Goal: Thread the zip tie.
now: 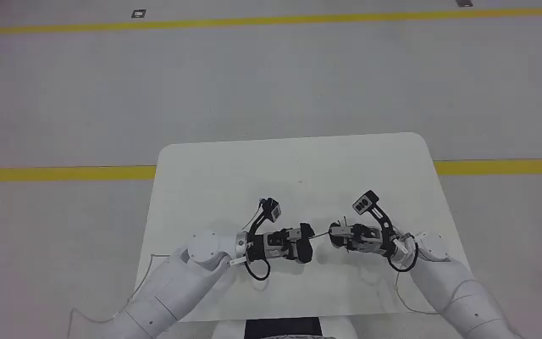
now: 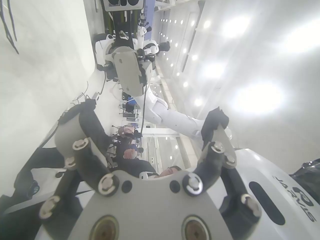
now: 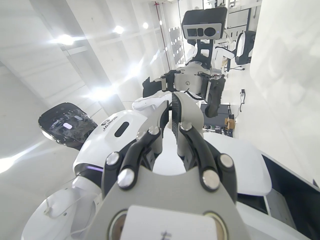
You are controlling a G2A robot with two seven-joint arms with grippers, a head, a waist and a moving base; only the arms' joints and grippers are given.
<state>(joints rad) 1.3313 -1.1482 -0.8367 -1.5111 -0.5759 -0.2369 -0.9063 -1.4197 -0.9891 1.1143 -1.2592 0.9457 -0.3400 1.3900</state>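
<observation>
A thin dark zip tie (image 1: 322, 236) spans the short gap between my two grippers above the near middle of the white table (image 1: 296, 169). My right gripper (image 1: 337, 234) is shut on one end of it. From the left wrist view the zip tie (image 2: 143, 111) runs out of the right gripper (image 2: 139, 81) toward the camera. My left gripper (image 2: 150, 114) faces it with its fingers (image 2: 83, 116) spread wide and nothing between them. In the right wrist view the right gripper (image 3: 169, 109) has its jaws nearly together, and the open left gripper (image 3: 183, 91) is straight ahead.
Both arms come in from the table's near edge and meet tip to tip. The table top beyond them is bare white. Grey floor with yellow lines (image 1: 76, 173) surrounds the table.
</observation>
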